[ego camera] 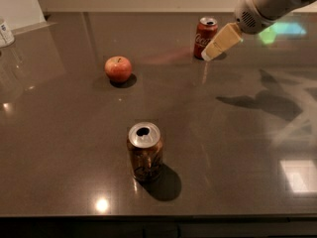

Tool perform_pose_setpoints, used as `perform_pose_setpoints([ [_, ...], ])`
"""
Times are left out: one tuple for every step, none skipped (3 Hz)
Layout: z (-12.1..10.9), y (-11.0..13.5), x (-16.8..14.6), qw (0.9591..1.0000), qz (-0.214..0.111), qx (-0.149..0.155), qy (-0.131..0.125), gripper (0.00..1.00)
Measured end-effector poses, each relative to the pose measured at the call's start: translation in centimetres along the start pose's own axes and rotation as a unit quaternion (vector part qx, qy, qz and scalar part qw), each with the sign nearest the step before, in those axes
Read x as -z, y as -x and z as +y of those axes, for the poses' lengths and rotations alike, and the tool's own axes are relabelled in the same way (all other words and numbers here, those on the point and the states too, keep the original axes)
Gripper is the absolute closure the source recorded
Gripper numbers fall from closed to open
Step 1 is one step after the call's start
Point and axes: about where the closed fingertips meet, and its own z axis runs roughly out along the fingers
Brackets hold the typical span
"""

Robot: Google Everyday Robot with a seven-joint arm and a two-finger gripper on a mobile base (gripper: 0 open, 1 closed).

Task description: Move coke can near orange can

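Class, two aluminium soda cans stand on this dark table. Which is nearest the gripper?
The red aluminium Coca-Cola can at the back; the gripper hovers right beside it. The brownish-orange aluminium can stands apart, near the front edge.

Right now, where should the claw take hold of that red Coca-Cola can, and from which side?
Probably mid-height on the round wall of the red aluminium Coca-Cola can. It stands upright on the dark glossy table, so its straight sides give two opposite surfaces. The claw hangs just to its right in the picture; coming from that side looks shortest.
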Motion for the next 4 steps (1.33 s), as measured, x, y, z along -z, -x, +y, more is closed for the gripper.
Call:
perform_pose_setpoints([
  [-1.7,0.8,-2.8,0.9994,-0.023,-0.024,0.002,0.0],
  [-3.2,1.5,-5.6,0.9978,-0.044,-0.049,-0.007,0.0],
  [-4.7,2.2,-7.8,0.9947,-0.07,-0.073,-0.018,0.0],
  [-6.5,2.9,-9.5,0.9904,-0.098,-0.094,-0.025,0.0],
])
